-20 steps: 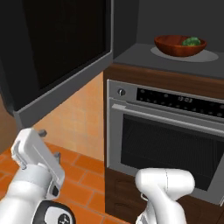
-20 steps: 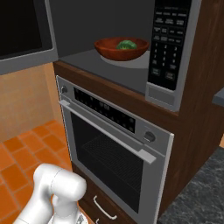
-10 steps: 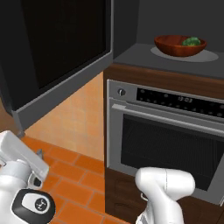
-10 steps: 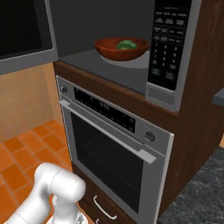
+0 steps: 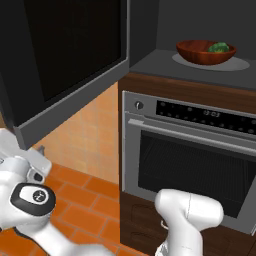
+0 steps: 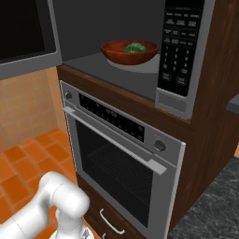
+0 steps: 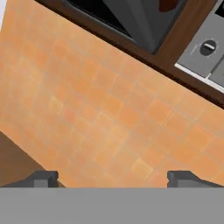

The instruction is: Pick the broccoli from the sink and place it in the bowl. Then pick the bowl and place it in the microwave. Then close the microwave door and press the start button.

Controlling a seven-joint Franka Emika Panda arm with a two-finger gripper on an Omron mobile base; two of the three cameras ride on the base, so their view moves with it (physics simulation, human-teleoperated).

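The reddish-brown wooden bowl stands on the grey floor of the microwave, and the dark-green broccoli lies in it. The microwave door hangs wide open to the left. My gripper is low at the left, under the door's lower edge, open and empty. It faces the orange tiled wall. The microwave's button panel is on its right side. The sink is out of view.
A steel oven with a bar handle and a knob sits right below the microwave. Orange floor tiles lie left of the cabinet. A dark stone counter corner shows at the right.
My arm has swung left and up, so the hand now sits beneath the open door. The jaws stayed open. Bowl, broccoli and door have not moved.
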